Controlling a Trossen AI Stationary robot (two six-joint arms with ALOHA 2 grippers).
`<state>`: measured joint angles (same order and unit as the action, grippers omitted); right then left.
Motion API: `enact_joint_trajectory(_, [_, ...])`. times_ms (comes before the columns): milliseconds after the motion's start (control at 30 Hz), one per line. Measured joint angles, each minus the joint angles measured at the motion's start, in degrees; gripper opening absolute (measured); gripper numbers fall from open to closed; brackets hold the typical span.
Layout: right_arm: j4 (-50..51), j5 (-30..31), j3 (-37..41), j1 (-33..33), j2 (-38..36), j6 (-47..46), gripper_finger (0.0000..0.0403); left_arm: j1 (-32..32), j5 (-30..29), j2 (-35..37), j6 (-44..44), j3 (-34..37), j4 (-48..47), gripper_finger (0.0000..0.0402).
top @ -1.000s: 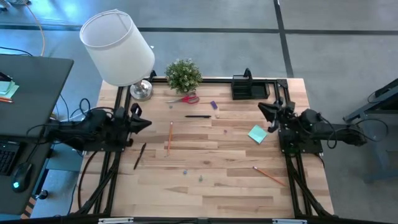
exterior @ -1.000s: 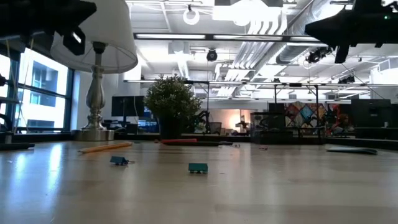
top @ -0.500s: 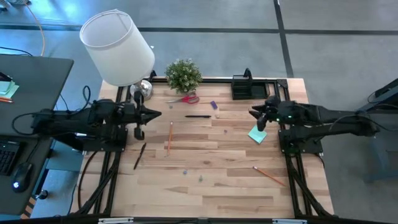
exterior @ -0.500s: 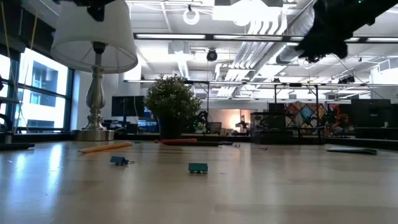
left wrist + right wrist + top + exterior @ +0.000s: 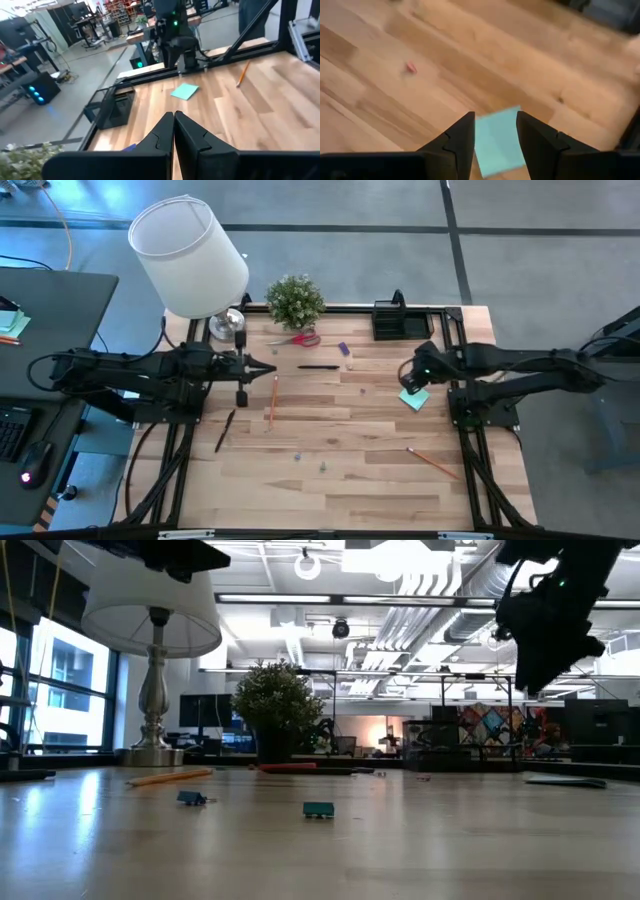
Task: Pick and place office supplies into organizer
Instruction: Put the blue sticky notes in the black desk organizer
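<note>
The wooden table stands on a grey floor, with a white-shaded lamp and a potted plant at its far edge. The right gripper, fingers apart and empty, hangs directly over the mint-green sticky-note pad; the black organizer sits beyond it. The left gripper, fingers together, hovers above an orange pencil.
</note>
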<state>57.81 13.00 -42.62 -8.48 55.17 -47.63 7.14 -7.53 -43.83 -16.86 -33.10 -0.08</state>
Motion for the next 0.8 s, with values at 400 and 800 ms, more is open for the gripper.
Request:
enact_joint_trajectory(400, [-1.4, -13.9, -0.1, -16.2, 14.9, 24.0, 0.0124, 0.0, 1.1, 1.2, -2.3, 0.0, 0.3, 0.0001])
enact_joint_trajectory(800, [-6.7, -19.3, -0.2, -23.5, 25.1, 38.2, 0.0124, 0.0, 6.9, 1.2, 3.2, 0.0, -3.5, 0.0001])
